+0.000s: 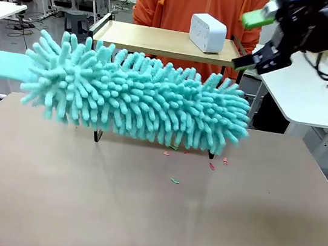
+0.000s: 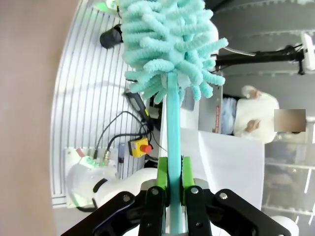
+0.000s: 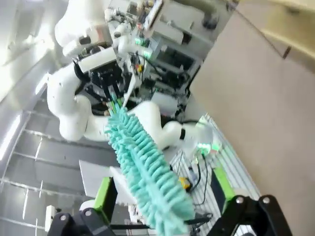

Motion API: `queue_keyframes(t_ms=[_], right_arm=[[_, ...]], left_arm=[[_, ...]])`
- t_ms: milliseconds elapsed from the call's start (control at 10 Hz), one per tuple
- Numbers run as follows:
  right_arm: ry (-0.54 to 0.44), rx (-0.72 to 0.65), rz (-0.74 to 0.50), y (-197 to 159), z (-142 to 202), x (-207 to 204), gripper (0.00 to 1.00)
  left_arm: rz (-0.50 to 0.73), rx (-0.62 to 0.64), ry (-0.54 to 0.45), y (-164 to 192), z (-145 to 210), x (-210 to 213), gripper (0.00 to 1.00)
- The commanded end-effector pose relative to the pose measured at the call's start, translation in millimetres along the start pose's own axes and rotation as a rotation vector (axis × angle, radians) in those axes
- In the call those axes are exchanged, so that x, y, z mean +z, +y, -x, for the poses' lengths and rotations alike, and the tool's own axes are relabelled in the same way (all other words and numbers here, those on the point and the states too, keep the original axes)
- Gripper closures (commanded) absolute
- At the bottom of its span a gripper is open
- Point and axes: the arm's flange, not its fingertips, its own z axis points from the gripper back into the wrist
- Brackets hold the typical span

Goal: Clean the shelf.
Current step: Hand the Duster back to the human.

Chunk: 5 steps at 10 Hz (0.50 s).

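Observation:
A fluffy teal duster point(image 1: 137, 98) hangs level across the front of the shelf point(image 1: 157, 39) and hides its lower board. Two black legs point(image 1: 97, 135) of the shelf show under the duster. My left gripper point(image 2: 174, 184) is shut on the duster's teal handle point(image 2: 172, 128), which runs off the left edge in the front view. My right gripper point(image 1: 253, 41) is open in the air above the duster's right end, beside the shelf's top board. In the right wrist view the duster's tip point(image 3: 152, 172) shows between its green pads point(image 3: 106, 194).
A white box point(image 1: 207, 32) stands on the shelf's top board. A person in an orange top point(image 1: 187, 4) stands behind the shelf. Small coloured scraps point(image 1: 174, 180) lie on the brown table point(image 1: 150, 219) in front of the shelf. A white table point(image 1: 308, 94) stands at the right.

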Motion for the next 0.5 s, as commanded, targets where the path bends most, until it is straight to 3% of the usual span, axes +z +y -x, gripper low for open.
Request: queue_keyframes(t_ms=[0, 400], right_arm=[[0.177, 0.006, -0.010, 2, 3, -20, 0.00], [0.350, 0.037, -0.078, 4, 40, -60, 0.00]], left_arm=[[0.002, -0.069, 0.060, -12, -7, 19, 0.88], [0.033, -0.088, 0.082, 1, -29, 15, 0.88]])
